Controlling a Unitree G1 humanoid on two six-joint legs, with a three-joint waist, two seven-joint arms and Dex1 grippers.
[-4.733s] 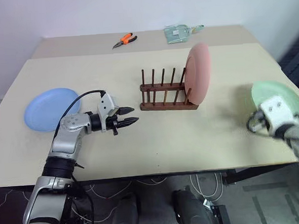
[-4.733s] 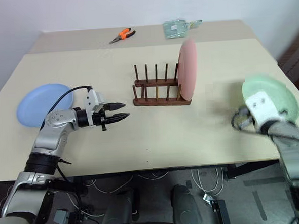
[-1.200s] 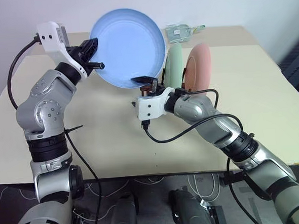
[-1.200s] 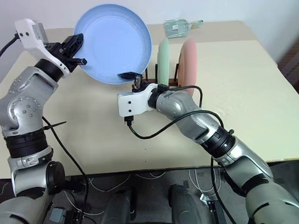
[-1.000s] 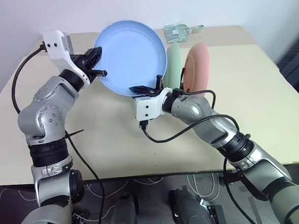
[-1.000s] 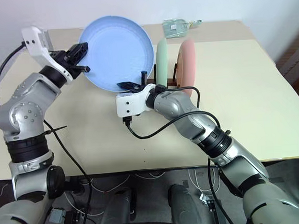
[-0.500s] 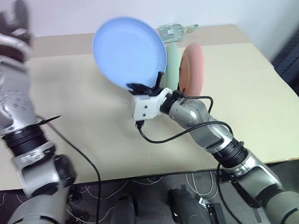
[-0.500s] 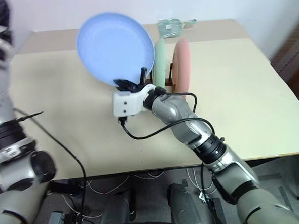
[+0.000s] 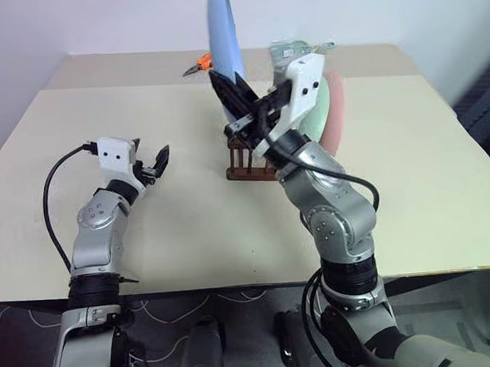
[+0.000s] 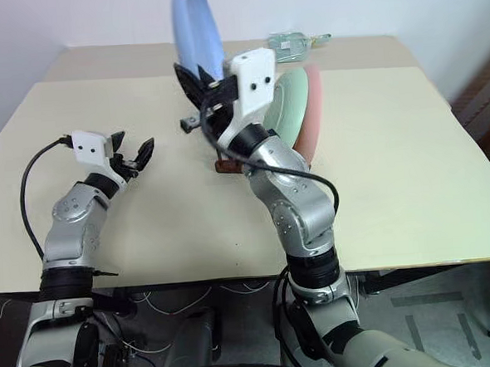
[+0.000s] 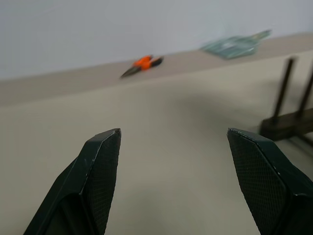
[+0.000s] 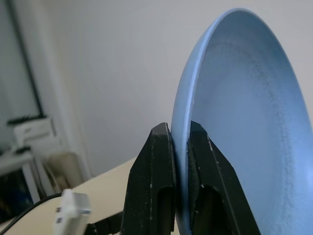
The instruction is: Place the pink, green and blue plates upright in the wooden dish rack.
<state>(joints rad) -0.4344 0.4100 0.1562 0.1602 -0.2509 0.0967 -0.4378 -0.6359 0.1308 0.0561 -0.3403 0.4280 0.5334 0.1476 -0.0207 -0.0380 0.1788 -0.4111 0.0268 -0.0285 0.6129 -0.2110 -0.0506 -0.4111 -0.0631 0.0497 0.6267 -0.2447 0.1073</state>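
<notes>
- The blue plate (image 9: 224,28) was held edge-on and upright above the wooden dish rack (image 9: 247,157), well clear of its pegs, pinched at the lower rim by the right gripper (image 12: 182,147), whose fingers were pressed against both faces of the rim.
- The green plate (image 10: 289,108) and the pink plate (image 10: 309,120) were already seated in the rack near the middle of the tabletop (image 9: 428,181), leaning slightly, at the rack's end toward the tabletop's right edge.
- The left gripper (image 11: 181,166) was seen spread wide and empty, low over the tabletop on the side of the rack toward the left edge, apart from everything.
- For the step in hand, the blue plate would best be kept vertical and parallel to the green plate while it is lowered, so that its rim drops between a free pair of pegs at the rack's left-edge end.
- A slow, straight descent would be advisable; a tilt could knock the green plate or catch a peg top.
- The pinch should be kept until the rim is felt resting on the base rails, as judged, and only then released.
- The orange pliers (image 9: 200,65) and a clear packet (image 10: 290,41) lay near the far edge, out of the way.
</notes>
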